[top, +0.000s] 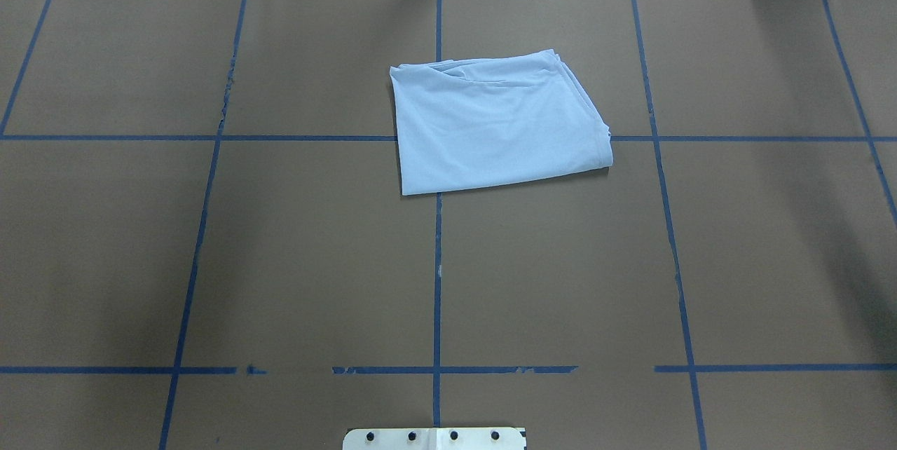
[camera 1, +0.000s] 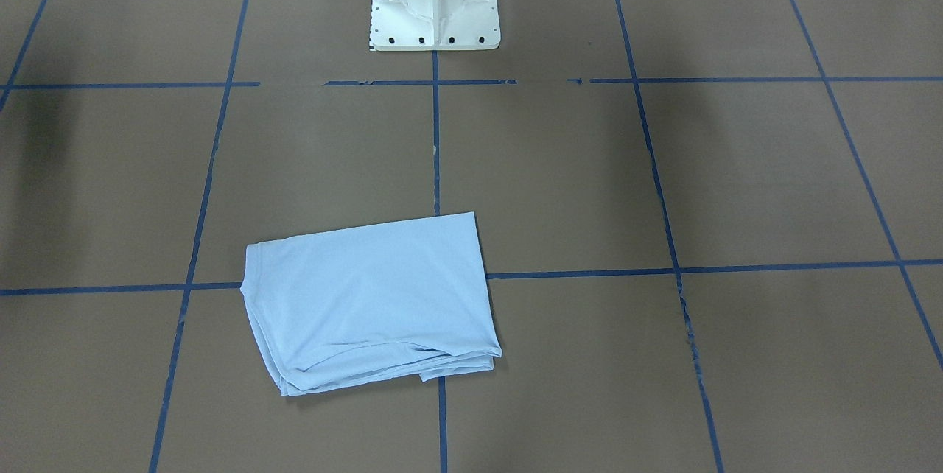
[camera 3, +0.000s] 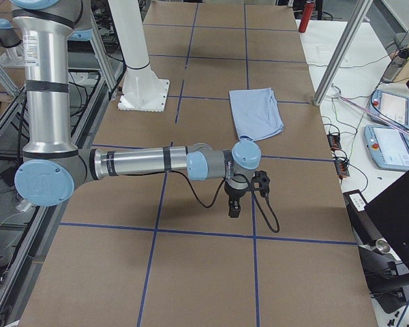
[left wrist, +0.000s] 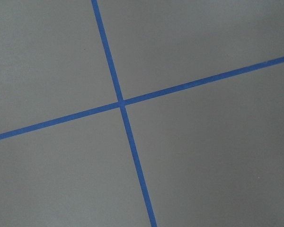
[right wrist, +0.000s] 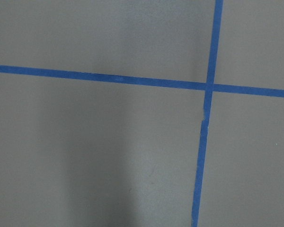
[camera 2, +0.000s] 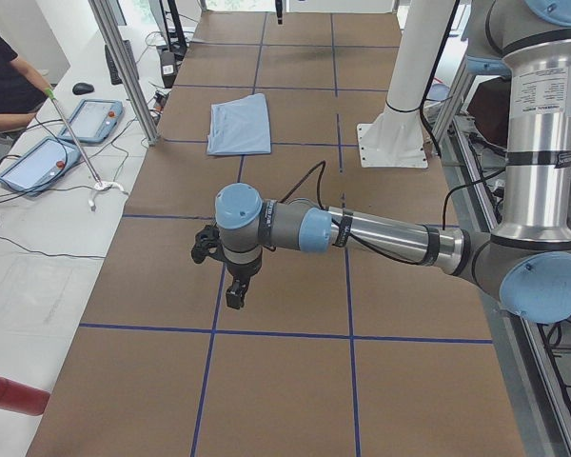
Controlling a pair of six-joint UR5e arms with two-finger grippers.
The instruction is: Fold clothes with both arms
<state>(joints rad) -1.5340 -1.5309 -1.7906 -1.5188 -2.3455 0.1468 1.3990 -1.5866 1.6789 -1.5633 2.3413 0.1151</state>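
– T-shirt (top: pixel 490 127) fold, station check: what state were the two grippers in?

– You could have read that from these views. The left gripper (camera 2: pixel 234 293) showed only in the side view from the robot's left. The right gripper (camera 3: pixel 234 206) showed clearly only in the side view from its right. On both, the fingers stood apart. Each gripper pointed down and hung above the table (top: pixel 280 261), touching nothing.

– What did the wrist cameras return?

– Each returned brown table surface with one crossing of blue tape lines (left wrist: pixel 120 103).

– And the arm posture?

– The left arm (camera 2: pixel 390 238) reached out roughly level from its elbow, over the table's end on the robot's left. The right arm (camera 3: pixel 136 163) did the same at the opposite end. On each, the tube above the elbow stood upright at the robot's edge of the table.

– Where did you locate the T-shirt?

– It lay flat on the table, folded into a rough rectangle, on the side far from the white pedestal (camera 1: pixel 435 1). It covered the crossing of the centre tape line and a cross line, with most of the cloth toward the robot's right. Stacked layer edges showed along the edge farthest from the pedestal. It was well apart from both grippers.

– Anything beyond the table?

– A person (camera 2: pixel 5 81) was at the white side bench, near two tablets (camera 2: pixel 38 162). A red cylinder (camera 2: pixel 9 393) lay at the bench's near end.
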